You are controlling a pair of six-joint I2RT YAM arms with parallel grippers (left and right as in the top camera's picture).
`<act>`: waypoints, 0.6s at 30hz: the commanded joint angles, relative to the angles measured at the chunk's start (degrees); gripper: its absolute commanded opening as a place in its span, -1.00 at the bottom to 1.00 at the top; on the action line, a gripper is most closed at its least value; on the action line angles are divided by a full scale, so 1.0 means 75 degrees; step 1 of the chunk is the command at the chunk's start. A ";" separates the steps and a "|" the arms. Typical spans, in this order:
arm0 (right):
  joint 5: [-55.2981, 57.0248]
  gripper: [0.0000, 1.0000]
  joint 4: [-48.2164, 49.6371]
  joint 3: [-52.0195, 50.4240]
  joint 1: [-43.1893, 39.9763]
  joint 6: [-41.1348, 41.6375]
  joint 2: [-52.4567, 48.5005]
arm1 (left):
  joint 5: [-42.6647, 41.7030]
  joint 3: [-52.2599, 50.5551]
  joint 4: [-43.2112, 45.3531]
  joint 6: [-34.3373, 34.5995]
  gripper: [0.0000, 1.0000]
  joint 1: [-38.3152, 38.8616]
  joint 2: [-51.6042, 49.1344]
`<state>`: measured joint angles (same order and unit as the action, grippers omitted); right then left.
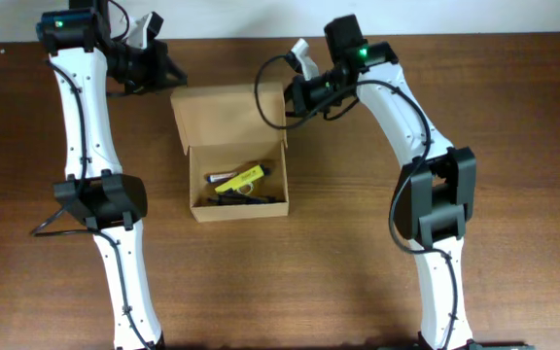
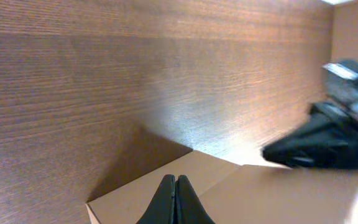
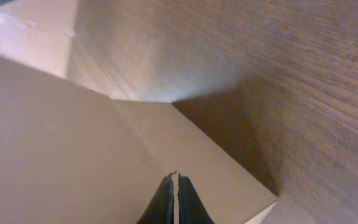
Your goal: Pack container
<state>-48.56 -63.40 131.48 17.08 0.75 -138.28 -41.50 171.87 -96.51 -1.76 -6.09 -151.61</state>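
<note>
The container (image 1: 198,209), a tan cardboard box, stands open at the table's middle with its flap lid (image 1: 229,117) laid back toward the far side. Inside lie a yellow item (image 1: 239,178) and several dark items (image 1: 251,198). My left gripper (image 1: 170,76) is shut at the lid's far left corner; in the left wrist view its fingertips (image 2: 176,180) are pressed together over the cardboard (image 2: 260,193). My right gripper (image 1: 287,103) is shut at the lid's right edge; its fingertips (image 3: 173,178) are over the cardboard (image 3: 55,137). Nothing shows between either pair of fingers.
The table (image 1: 513,117) is brown wood. The right arm's black gripper body (image 2: 328,140) shows across the lid in the left wrist view. Both arm bases stand at the near edge, left and right of the box.
</note>
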 commanded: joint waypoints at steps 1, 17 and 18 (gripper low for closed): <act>0.1201 -0.92 -0.0731 0.1174 0.0379 -0.1084 0.0361 | 0.0434 0.0105 -0.0026 -0.0052 -0.97 0.0297 0.0478; 0.4328 -0.92 -0.3928 0.3416 0.1416 -0.1696 0.0391 | 0.2900 0.0090 -0.0026 0.0495 -0.97 0.1326 0.1816; 0.4430 -0.92 -0.4033 0.3416 0.1478 -0.1693 0.0396 | 0.3069 0.0090 -0.0026 0.0525 -0.97 0.1358 0.1953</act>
<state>-21.08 -92.23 156.00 26.35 -10.81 -137.14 -24.86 171.87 -96.64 1.10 3.31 -141.82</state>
